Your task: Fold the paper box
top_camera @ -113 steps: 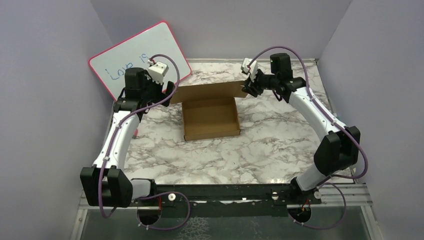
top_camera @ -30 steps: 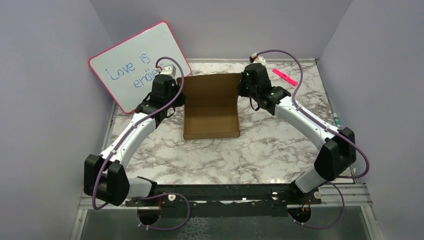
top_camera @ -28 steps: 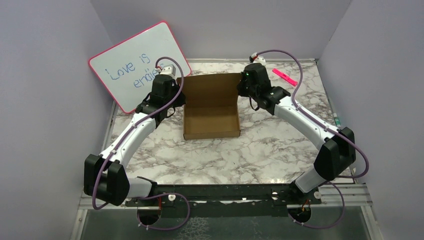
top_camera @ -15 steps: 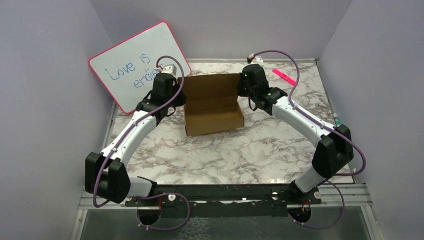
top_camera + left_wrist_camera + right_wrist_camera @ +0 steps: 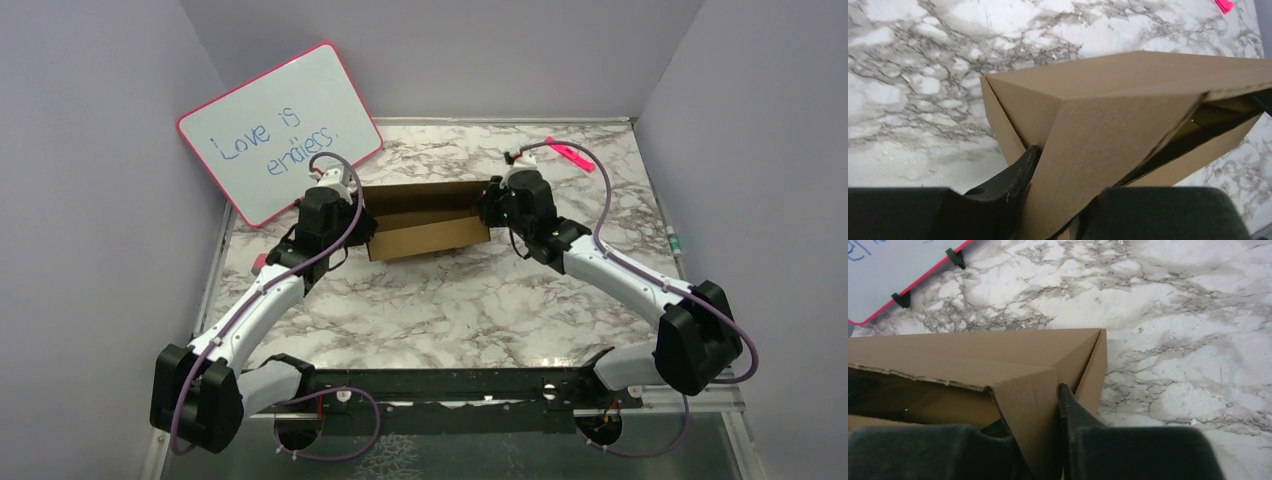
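Observation:
The paper box [image 5: 425, 236] is plain brown cardboard and stands at mid-table. Its lid leans forward over the tray and is partly shut, with a dark gap left under its front edge. My left gripper [image 5: 352, 213] is at the box's left end. In the left wrist view the paper box [image 5: 1128, 85] has its lid side flap between the jaws of my left gripper [image 5: 1063, 175]. My right gripper [image 5: 493, 205] is at the right end. In the right wrist view my right gripper [image 5: 1030, 410] pinches the side flap of the paper box [image 5: 973, 347].
A pink-framed whiteboard [image 5: 280, 125] with blue writing leans at the back left, close behind my left arm. A pink marker [image 5: 570, 153] lies at the back right. A small object [image 5: 672, 240] sits by the right wall. Grey walls close in three sides.
Both arms have drawn back toward the near side and come lower, bringing the upright lid forward and down over the tray. The box is still at mid-table.

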